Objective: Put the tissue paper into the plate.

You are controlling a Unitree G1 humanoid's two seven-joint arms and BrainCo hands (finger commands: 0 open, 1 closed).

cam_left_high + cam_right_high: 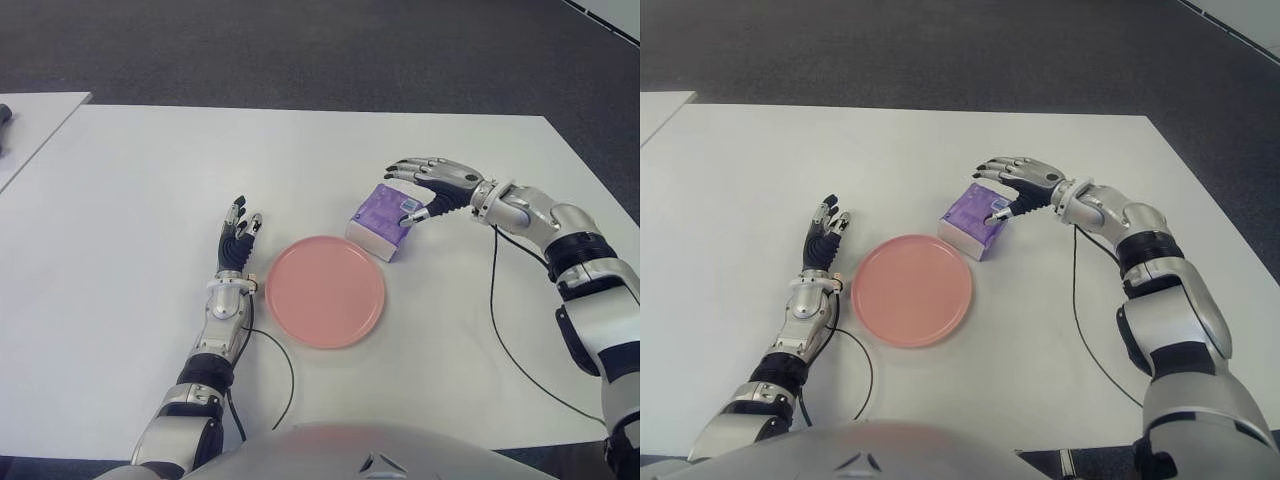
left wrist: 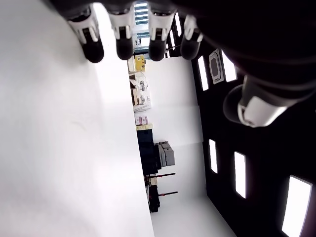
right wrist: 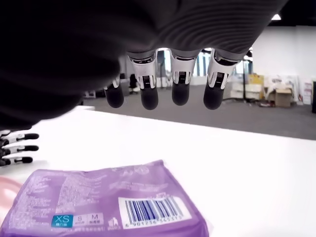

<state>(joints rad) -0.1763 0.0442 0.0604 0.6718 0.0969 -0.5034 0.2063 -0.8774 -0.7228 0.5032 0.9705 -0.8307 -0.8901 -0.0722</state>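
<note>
- White table [image 1: 130, 200] carries everything; dark carpet floor [image 1: 300, 50] beyond its far edge. A 2nd white surface [image 1: 30, 120] shows at the far left corner, apart from the main table.
- Right arm [image 1: 590, 290] reaches in from the right side, forearm angled toward the table's middle; a thin black cable [image 1: 495, 320] trails from its wrist across the table.
- Left arm [image 1: 205, 370] lies along the near left part of the table, with its own black cable [image 1: 285, 380] looping beside it.
- Pink plate [image 1: 324, 291] sits flat, between the 2 hands: just beside the left hand on its right, and nearer the robot than the right hand. Nothing in it.
- Tissue paper [image 1: 382, 217], a purple plastic-wrapped pack with a barcode label on top, lies on the table directly under the right hand's fingers. Its near corner is at the plate's far right rim; touching or not, cannot tell.
- Right hand [image 1: 428, 187] hovers over the pack, fingers spread and gently curved, holding nothing. Thumb tip is above the pack's top; the 4 fingers [image 3: 180, 91] hang clear above it in the wrist view.
- Left hand [image 1: 238, 240] shows left of the plate, fingers extended and spread, pointing away from the robot, holding nothing.
</note>
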